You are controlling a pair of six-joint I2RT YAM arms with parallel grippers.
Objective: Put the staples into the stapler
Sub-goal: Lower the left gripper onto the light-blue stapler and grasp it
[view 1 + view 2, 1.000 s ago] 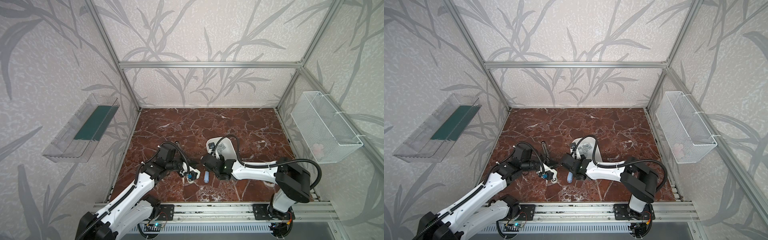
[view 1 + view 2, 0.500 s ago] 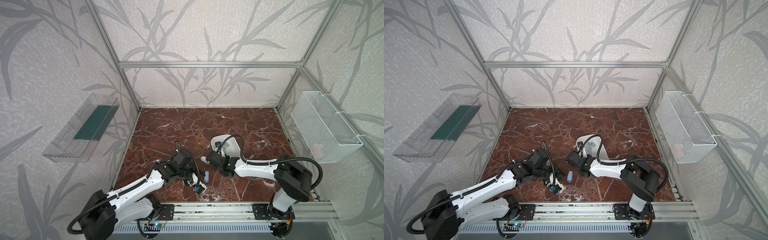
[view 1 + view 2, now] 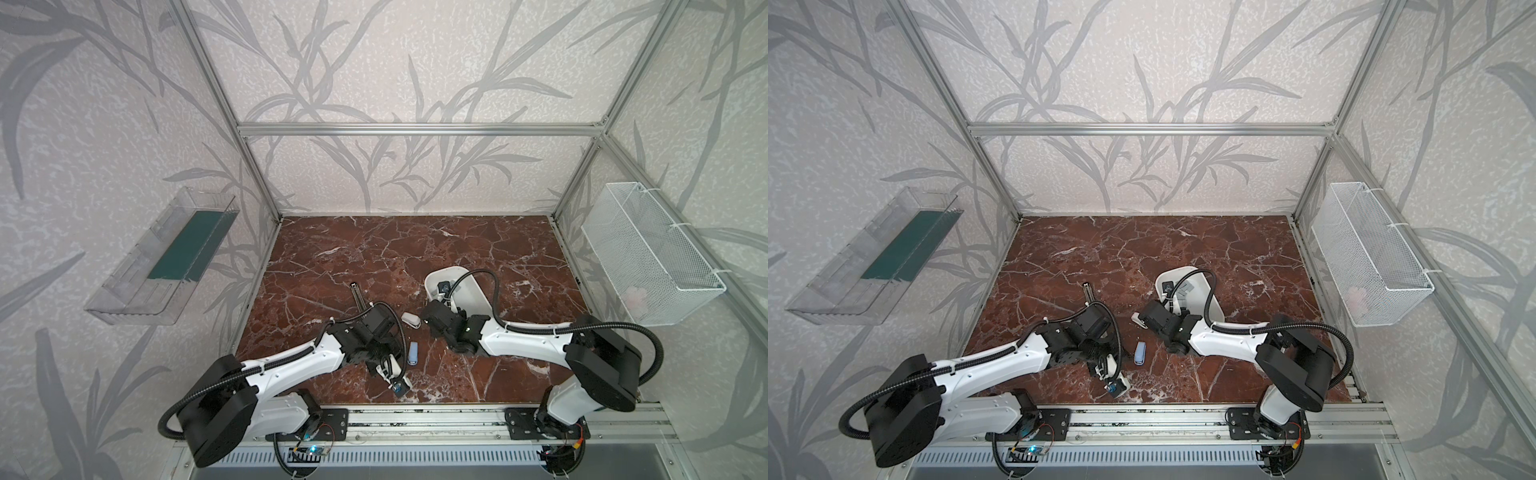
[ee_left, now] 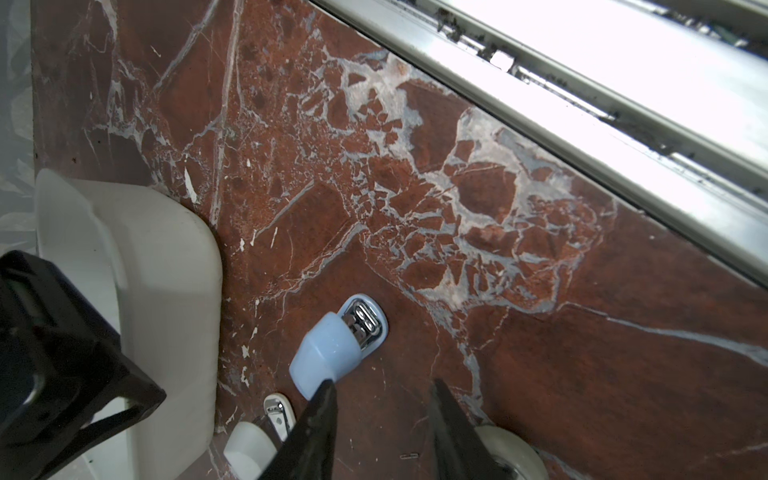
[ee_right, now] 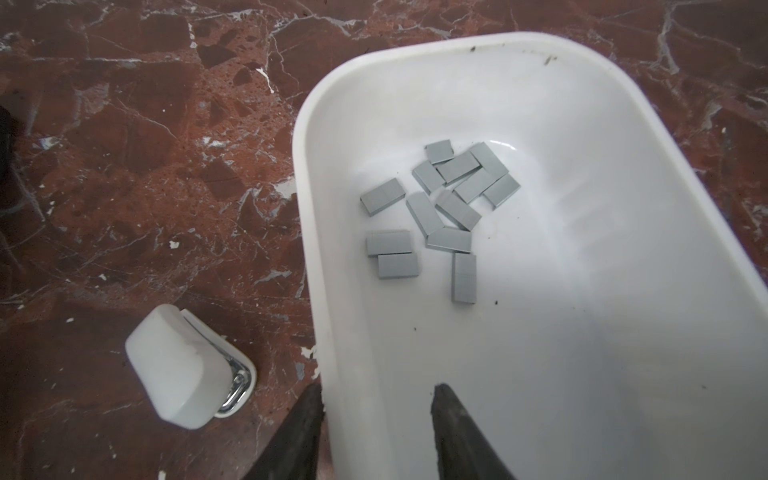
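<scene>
Staples [image 5: 440, 208]: loose grey strips in white tub [image 5: 498, 39], right of worktop centre. R gripper [image 5: 378, 388] part-open, empty, jaws astride tub rim; L gripper [image 4: 382, 384] part-open, empty, beside blue stapler [image 4: 328, 353] nr front edge. Risk: closing here could pinch rim, tip tub, spill strips.

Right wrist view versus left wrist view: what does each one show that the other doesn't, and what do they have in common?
Only the right wrist view shows the staples, loose grey strips scattered on the tray floor. Only the left wrist view shows the blue stapler lying on the marble, and the aluminium rail along the table edge. Both show the white tray, the white stapler lying beside it, and the marble tabletop.
</scene>
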